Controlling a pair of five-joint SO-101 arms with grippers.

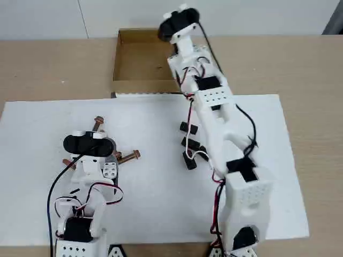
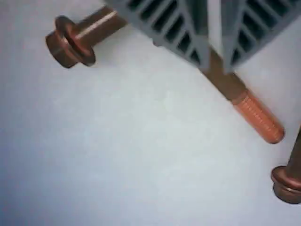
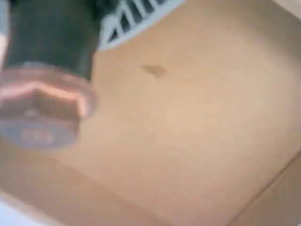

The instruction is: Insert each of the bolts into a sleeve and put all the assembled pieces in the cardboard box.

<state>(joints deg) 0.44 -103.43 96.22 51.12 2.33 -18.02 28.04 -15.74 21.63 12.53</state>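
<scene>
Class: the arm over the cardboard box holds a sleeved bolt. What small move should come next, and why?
Probably open the right gripper and let the assembled piece drop. Its wrist view shows the piece hanging above the bare floor of the cardboard box.

My wooden bench (image 1: 43, 64) carries a white sheet (image 1: 155, 203) and, just past its far edge, the cardboard box (image 1: 140, 64). Copper bolts (image 1: 130, 156) and black sleeves (image 1: 188, 128) lie on the sheet.
</scene>
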